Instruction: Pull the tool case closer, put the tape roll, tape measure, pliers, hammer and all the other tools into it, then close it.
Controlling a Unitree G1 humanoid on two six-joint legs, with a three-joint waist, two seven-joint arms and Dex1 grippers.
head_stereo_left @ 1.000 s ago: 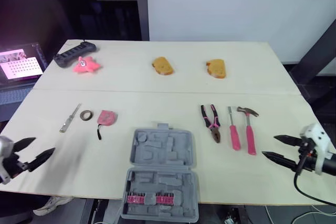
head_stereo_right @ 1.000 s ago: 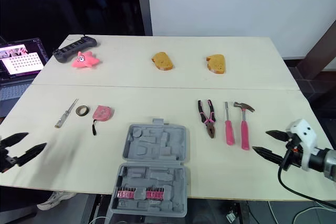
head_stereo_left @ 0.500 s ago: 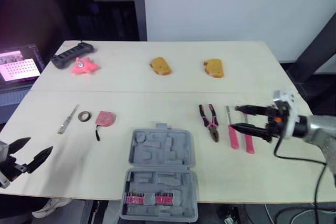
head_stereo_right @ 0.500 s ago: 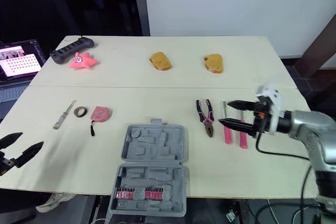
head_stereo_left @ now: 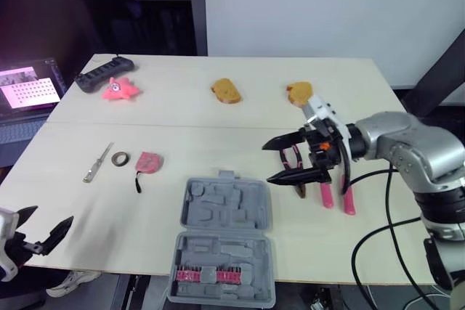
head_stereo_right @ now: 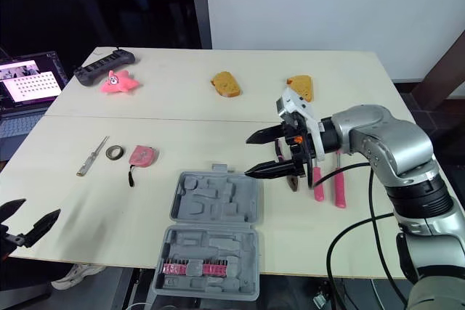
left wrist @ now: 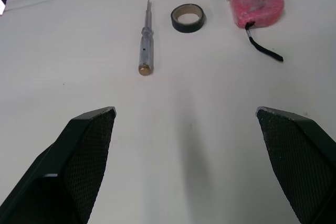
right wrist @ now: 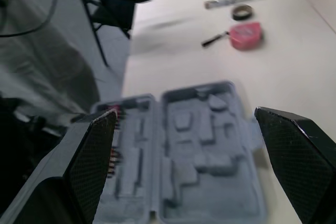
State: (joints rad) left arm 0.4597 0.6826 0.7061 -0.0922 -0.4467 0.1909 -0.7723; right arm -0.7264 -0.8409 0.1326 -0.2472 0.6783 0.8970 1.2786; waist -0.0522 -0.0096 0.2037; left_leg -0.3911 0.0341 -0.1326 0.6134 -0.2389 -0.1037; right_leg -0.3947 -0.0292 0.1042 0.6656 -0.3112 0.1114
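The case (head_stereo_left: 224, 241) lies open at the near edge of the counter (head_stereo_left: 218, 125), both grey halves facing up. The half nearest the robot carries a row of pink bits (head_stereo_left: 205, 275). None of the loose tools is in it yet.

The right pincer (head_stereo_left: 266, 162) hangs wide open over the counter, just beyond the case's far right corner, fingers pointing toward the robot's left. It holds nothing. Right behind it lie the pliers (head_stereo_left: 299, 190), partly hidden by the fingers. Beside them, further right, are a pink screwdriver (head_stereo_left: 326, 194) and then the hammer (head_stereo_left: 347, 197), side by side.

The left pincer (head_stereo_left: 49, 215) is low at the near left edge of the counter, also spread wide and empty. Its wrist view looks across bare counter to three tools in a row. The grey screwdriver (left wrist: 144, 43) is on the left, the tape roll (left wrist: 188, 18) is in the middle and the tape measure (left wrist: 257, 6) is nearest the case, its black strap trailing toward the robot. All three are well apart from the pincer.

At the far side sit two bread pieces (head_stereo_left: 226, 91), a pink toy (head_stereo_left: 118, 89) and a black power strip (head_stereo_left: 102, 75).
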